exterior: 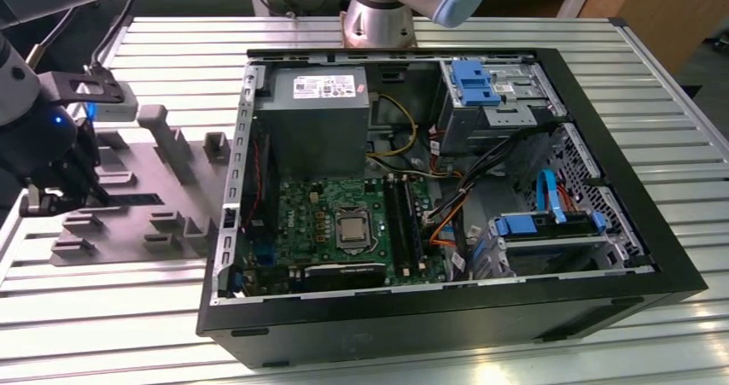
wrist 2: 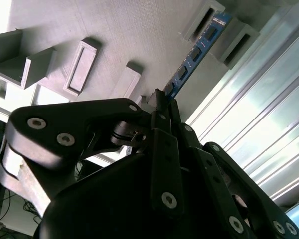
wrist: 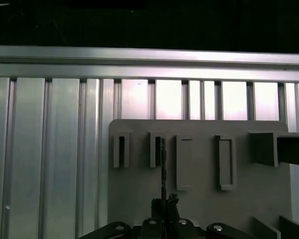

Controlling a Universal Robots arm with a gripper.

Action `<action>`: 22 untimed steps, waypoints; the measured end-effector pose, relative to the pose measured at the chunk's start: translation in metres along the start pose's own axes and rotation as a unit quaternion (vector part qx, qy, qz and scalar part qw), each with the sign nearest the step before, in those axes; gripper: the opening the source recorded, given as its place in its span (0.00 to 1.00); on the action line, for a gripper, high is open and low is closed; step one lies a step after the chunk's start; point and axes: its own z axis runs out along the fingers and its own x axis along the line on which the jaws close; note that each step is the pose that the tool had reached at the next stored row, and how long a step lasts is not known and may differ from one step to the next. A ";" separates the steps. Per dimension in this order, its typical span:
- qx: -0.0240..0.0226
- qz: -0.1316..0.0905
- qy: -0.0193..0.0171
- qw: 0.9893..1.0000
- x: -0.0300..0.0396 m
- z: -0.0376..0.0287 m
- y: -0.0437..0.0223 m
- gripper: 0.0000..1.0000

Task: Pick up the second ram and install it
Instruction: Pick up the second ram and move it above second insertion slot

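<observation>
Jaws pinched on near end of memory stick (wrist 2: 193, 56), far end seated in tray (wrist 2: 114, 35) slot. Likely risk: off-centre grip, stick tilting and binding in slot if lifted.

An open computer case (exterior: 399, 325) sits on the slatted table (exterior: 114, 317) — motherboard (exterior: 341, 223) exposed; at the exterior view's left, the gripper (exterior: 43, 201) hangs over the grey fixture tray (exterior: 137, 167).

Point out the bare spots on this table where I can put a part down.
Free: the table strip between the tray and the near edge in the exterior view, and the slats between tray, case and arm's base. Crowded: the tray, where the hand grips the ram, and inside the case.
</observation>
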 end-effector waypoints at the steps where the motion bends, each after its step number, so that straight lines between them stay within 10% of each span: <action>1: 0.000 0.000 0.000 1.000 -0.0001 -0.0008 0.0000 0.14; 22: 0.000 0.000 0.000 1.000 -0.0013 -0.0193 0.0010 0.14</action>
